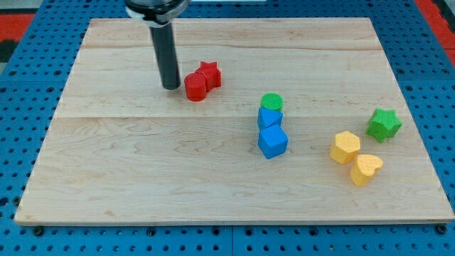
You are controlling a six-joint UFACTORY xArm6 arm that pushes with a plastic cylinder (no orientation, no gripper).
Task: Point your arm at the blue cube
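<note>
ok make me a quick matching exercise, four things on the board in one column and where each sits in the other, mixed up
Things:
1. my tip
2. green cylinder
3. green star
4. blue cube

Places:
A. far on the view's right, above the yellow blocks
B. just left of the red cylinder
C. board's middle, below the other blue block
D. top of the green-and-blue column

Pairs: 1-B, 2-D, 3-A, 4-C

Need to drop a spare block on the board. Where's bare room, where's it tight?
Bare wood: the whole stretch at the view's left and bottom-left, below my tip, and the top-right corner above the green star. Crowded: centre column of green cylinder and blue cube, the yellow pair at right, and the red blocks beside my tip.
</note>
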